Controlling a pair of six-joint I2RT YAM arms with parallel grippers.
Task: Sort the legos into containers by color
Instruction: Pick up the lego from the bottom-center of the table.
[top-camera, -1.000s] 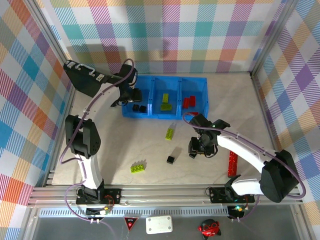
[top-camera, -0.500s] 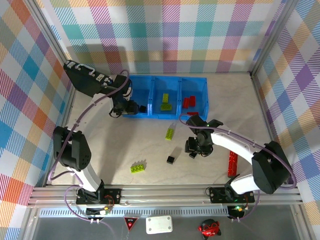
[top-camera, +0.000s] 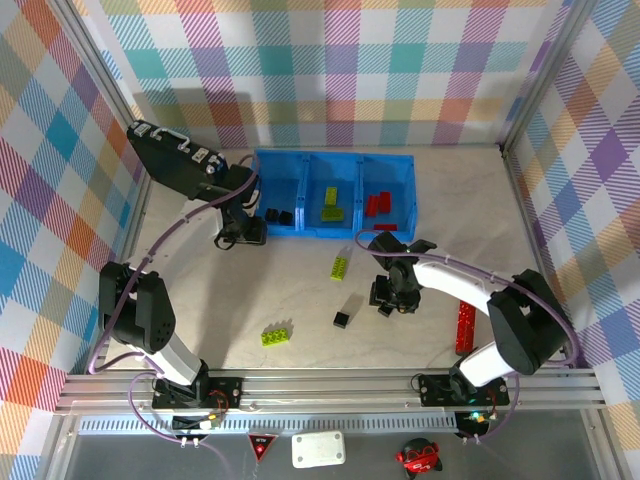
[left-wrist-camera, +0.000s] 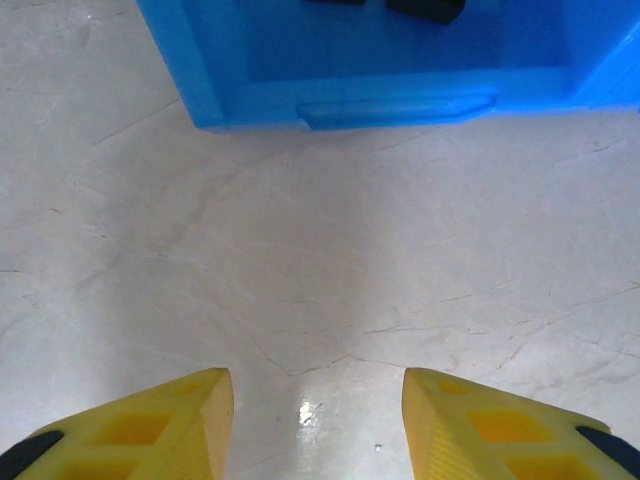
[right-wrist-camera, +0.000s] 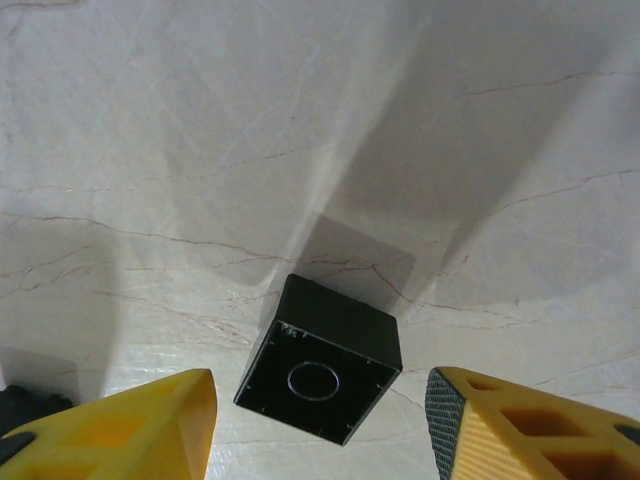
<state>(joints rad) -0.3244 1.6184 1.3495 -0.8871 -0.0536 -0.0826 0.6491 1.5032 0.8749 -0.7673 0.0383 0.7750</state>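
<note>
**Right fingers straddle a black cube**

The right fingers are spread, one on each side of the cube, which lies studs down on the surface, with a gap at either side. The left fingers are spread over bare surface just in front of the blue bin, whose left compartment holds more black pieces.

A cube lies on the table before the bin.
</note>
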